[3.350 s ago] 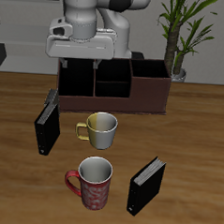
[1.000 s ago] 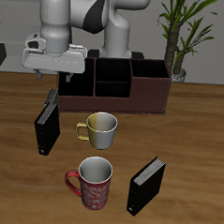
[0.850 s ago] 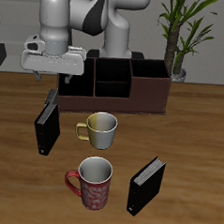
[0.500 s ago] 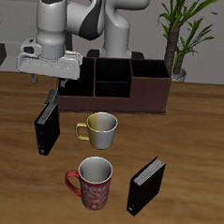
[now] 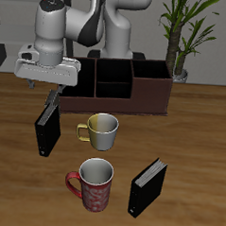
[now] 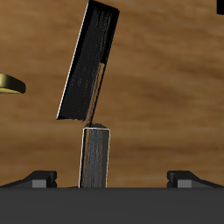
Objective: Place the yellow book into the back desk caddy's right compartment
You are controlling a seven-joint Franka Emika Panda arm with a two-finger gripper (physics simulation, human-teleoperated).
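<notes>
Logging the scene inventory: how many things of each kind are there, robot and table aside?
Black books: 2
Yellow book: 1
Mugs: 2
Desk caddy: 1
Potted plant: 1
Total: 7

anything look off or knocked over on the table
Nothing is spilled or knocked over. Both mugs stand upright, the gold one and the red one. The black book under the gripper stands upright, with a thin book against its back.
</notes>
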